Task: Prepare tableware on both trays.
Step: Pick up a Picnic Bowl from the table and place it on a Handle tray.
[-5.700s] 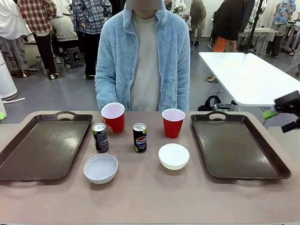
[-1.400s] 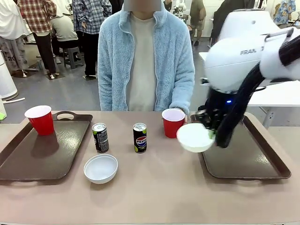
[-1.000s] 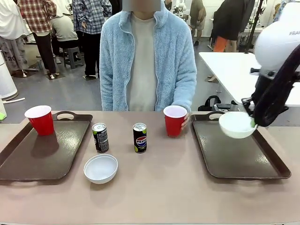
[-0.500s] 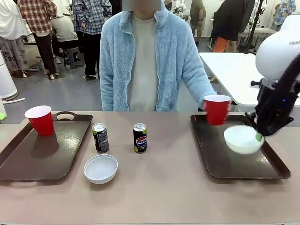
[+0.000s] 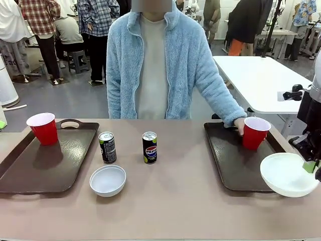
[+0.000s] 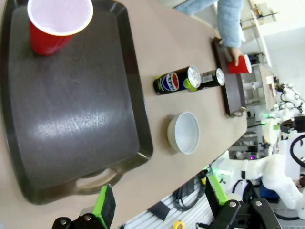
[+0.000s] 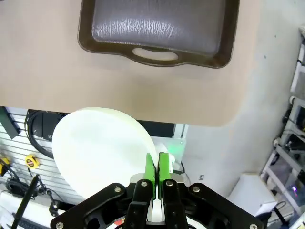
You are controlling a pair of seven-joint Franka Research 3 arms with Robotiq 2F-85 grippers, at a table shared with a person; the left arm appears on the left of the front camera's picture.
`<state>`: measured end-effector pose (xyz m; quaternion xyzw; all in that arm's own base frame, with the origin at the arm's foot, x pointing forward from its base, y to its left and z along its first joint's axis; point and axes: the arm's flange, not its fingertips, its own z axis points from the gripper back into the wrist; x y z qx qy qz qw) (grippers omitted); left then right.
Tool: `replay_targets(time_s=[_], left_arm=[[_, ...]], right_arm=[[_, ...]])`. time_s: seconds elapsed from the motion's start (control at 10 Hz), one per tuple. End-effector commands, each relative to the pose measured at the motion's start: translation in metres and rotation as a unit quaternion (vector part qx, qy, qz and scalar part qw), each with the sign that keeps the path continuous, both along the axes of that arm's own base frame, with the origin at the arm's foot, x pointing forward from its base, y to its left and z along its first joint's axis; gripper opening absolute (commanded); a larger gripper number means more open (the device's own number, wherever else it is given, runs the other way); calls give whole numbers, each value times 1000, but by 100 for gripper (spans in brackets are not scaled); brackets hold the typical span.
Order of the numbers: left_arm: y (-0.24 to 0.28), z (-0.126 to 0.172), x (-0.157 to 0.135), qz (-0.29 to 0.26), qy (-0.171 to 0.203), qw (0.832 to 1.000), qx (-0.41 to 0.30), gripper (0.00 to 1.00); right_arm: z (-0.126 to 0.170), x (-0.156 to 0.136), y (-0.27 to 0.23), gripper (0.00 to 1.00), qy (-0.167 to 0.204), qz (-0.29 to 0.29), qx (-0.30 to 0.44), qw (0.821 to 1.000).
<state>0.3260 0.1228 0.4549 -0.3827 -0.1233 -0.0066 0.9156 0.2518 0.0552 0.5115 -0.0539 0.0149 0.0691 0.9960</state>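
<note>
My R claw (image 7: 156,168) pinches the rim of a white bowl (image 5: 288,174), held in air by the right tray (image 5: 228,165), near-right corner. Looks light, stiff, slick; thin rim's the only hold, may pivot. L claw (image 6: 159,196) spread wide, empty, short of left tray (image 6: 71,119).

grey floor (image 5: 75,103), white table (image 5: 261,80)

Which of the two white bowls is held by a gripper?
The bowl on the robot's right, pinched at its rim by the right gripper. The other bowl sits untouched on the table.
</note>
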Motion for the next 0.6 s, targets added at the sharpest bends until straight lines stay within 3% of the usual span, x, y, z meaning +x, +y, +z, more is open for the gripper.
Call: replay_targets(time_s=[0.0, 0.3, 0.5], left_arm=[[3, 0, 0, -4, -10, 1000, -8, 100], [3, 0, 0, -4, -10, 1000, -8, 100], [3, 0, 0, -4, -10, 1000, -8, 100]], right_arm=[[-11, 29, -5, 0, 4, -24, 25, 999], [-42, 101, -13, 0, -16, -116, 77, 990], [-79, 137, -13, 0, 0, -111, 87, 990]])
